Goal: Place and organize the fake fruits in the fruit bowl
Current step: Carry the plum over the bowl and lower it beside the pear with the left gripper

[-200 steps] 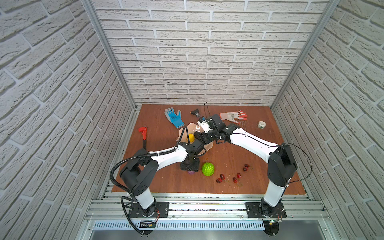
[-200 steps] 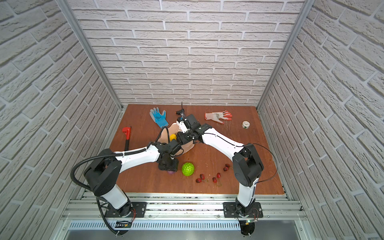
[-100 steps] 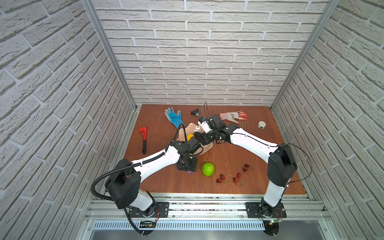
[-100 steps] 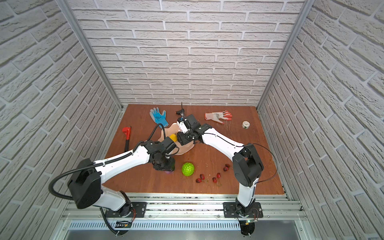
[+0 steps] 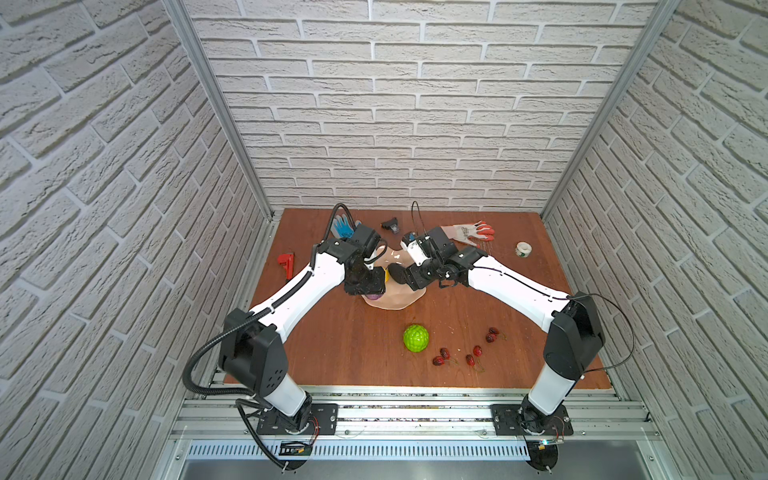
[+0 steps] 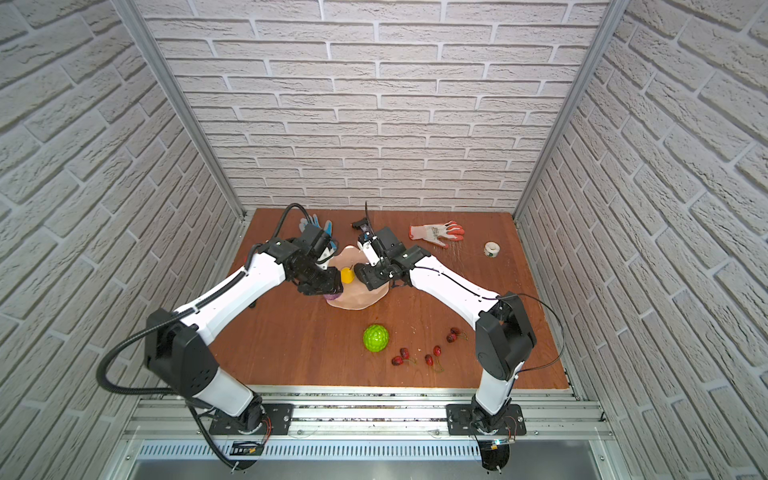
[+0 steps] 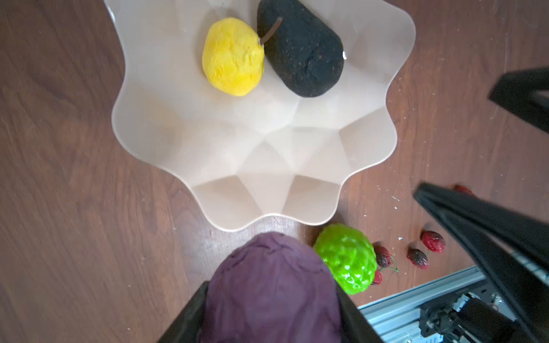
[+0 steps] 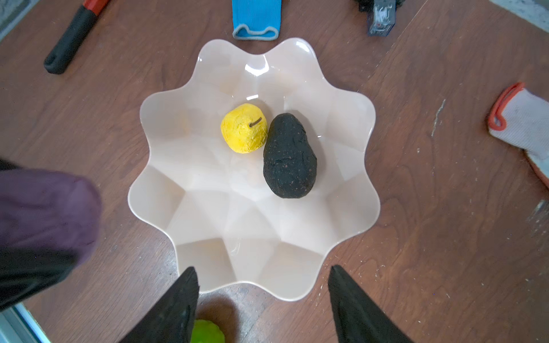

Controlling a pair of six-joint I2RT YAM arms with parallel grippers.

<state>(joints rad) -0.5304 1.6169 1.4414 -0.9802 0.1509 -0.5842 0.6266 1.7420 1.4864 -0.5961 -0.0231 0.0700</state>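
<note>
Two fruits lie inside the bowl [image 8: 237,225], touching side by side: a yellow fruit [image 8: 243,128] with a short stem and a dark avocado [image 8: 289,156]. The bowl stands on the table [image 5: 332,340] toward the back edge, about midway between the left and right edges.

The left gripper [image 7: 270,311] is clamped on a purple fruit [image 7: 270,285], one black finger pressed to each side. It holds the fruit off the table by the part of the bowl's rim facing the front-left corner; whether the fruit is over the rim I cannot tell. The right gripper [image 8: 262,268] hangs above the bowl with its fingers spread wide and nothing between them.

Nearer the front edge, about the middle, a bumpy green ball [image 5: 415,338] sits on the bare wood. Just beside it, toward the front-right corner, several cherries [image 5: 470,360] lie scattered.

Along the back edge lie a blue glove [image 5: 344,227] and an orange-white glove [image 5: 467,231]. A tape roll [image 5: 523,249] sits near the right edge, and a red wrench [image 5: 286,264] near the left edge.
</note>
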